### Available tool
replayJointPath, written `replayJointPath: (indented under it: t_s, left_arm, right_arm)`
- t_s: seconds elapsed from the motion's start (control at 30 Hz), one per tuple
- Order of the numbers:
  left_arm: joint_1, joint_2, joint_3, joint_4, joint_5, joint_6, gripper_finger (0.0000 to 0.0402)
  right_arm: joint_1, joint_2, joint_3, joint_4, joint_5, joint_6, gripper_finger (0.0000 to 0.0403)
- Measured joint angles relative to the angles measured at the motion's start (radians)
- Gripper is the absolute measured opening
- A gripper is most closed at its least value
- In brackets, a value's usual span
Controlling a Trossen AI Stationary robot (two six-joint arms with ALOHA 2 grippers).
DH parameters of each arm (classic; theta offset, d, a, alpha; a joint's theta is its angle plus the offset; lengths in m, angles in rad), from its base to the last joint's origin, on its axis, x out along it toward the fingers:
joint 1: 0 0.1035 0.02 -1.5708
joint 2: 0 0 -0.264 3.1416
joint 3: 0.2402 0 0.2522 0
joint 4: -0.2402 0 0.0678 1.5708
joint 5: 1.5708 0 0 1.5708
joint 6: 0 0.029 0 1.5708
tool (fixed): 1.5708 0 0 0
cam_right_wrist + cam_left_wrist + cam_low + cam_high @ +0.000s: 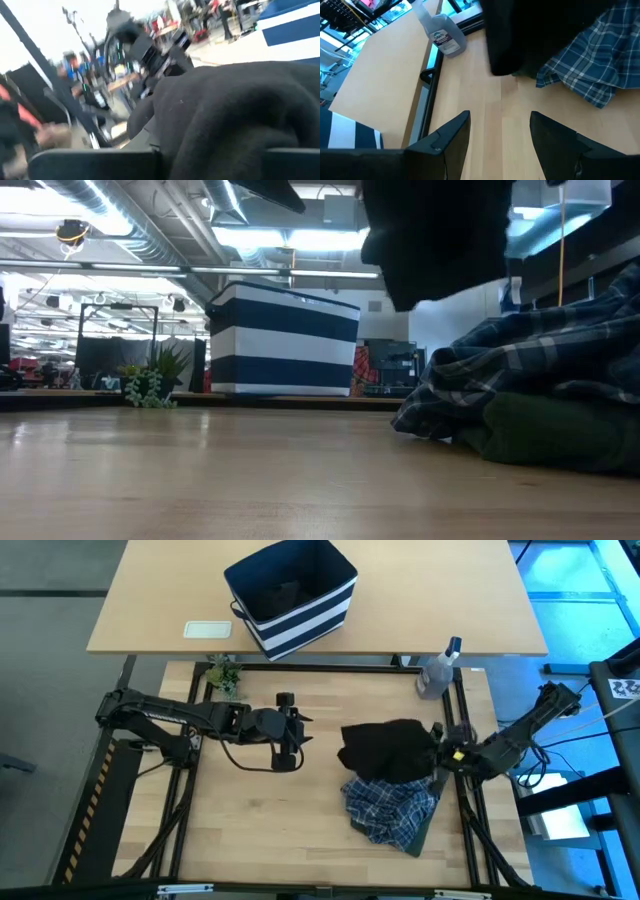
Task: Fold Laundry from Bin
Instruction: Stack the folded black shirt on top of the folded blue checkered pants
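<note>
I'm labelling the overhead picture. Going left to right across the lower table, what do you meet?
Small plant → left gripper, jaws open → black garment, lifted by the right gripper.

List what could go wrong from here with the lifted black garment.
1. The right gripper holds the black garment bunched in the air; it may unfold badly or slip.
2. It hangs right over the plaid shirt, so lowering it could tangle the two.
3. The spray bottle stands close by; a swing might topple it.
</note>
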Motion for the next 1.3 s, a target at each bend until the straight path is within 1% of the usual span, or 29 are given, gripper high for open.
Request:
replayJointPath:
  t_s: [0.07, 0.13, 0.23, 0.4, 0.5, 0.67, 0.77, 0.83, 1.0, 1.1, 1.17, 1.2, 1.27, 1.3]
  left_arm:
    - [-0.001, 0.000, 0.000, 0.000, 0.000, -0.001, 0.0199]
    - [-0.006, 0.000, 0.000, 0.000, -0.001, -0.003, 0.0199]
    - [-0.018, 0.000, 0.000, -0.001, 0.000, -0.007, 0.0199]
    - [-0.035, 0.000, 0.000, -0.006, -0.002, -0.009, 0.0199]
    - [-0.039, 0.000, 0.000, -0.010, -0.008, -0.010, 0.0199]
    - [-0.039, 0.000, 0.000, -0.021, -0.009, -0.020, 0.0199]
    - [-0.038, 0.000, 0.000, -0.022, -0.009, -0.021, 0.0199]
    - [-0.038, 0.000, 0.000, -0.022, -0.009, -0.021, 0.0199]
    - [-0.038, 0.000, 0.000, -0.023, -0.009, -0.021, 0.0199]
    - [-0.038, 0.000, 0.000, -0.023, -0.009, -0.021, 0.0199]
    - [-0.038, 0.000, 0.000, -0.023, -0.009, -0.022, 0.0199]
    - [-0.038, 0.000, 0.000, -0.023, -0.009, -0.023, 0.0199]
    - [-0.038, 0.000, 0.000, -0.023, -0.009, -0.024, 0.0199]
    - [-0.038, 0.000, 0.000, -0.023, -0.009, -0.024, 0.0199]
  right_arm:
    - [0.001, -0.034, -0.055, 0.087, 0.032, 0.017, 0.0041]
    - [0.013, -0.070, -0.091, 0.120, 0.070, 0.024, 0.0041]
    - [0.048, -0.116, -0.107, 0.104, 0.176, 0.038, 0.0041]
    - [0.134, -0.180, -0.107, 0.077, 0.399, 0.019, 0.0041]
    - [0.198, -0.198, -0.107, 0.047, 0.494, 0.023, 0.0041]
    - [0.304, -0.186, -0.107, -0.045, 0.667, 0.135, 0.0041]
    - [0.351, -0.174, -0.107, -0.123, 0.671, 0.240, 0.0041]
    - [0.369, -0.165, -0.107, -0.133, 0.672, 0.297, 0.0041]
    - [0.379, -0.133, -0.107, -0.085, 0.675, 0.324, 0.0041]
    - [0.380, -0.127, -0.107, -0.049, 0.630, 0.311, 0.0041]
    - [0.379, -0.127, -0.106, -0.024, 0.545, 0.285, 0.0041]
    - [0.379, -0.128, -0.106, -0.006, 0.479, 0.255, 0.0041]
    - [0.378, -0.132, -0.106, 0.026, 0.300, 0.193, 0.0041]
    - [0.379, -0.137, -0.105, 0.037, 0.179, 0.162, 0.0041]
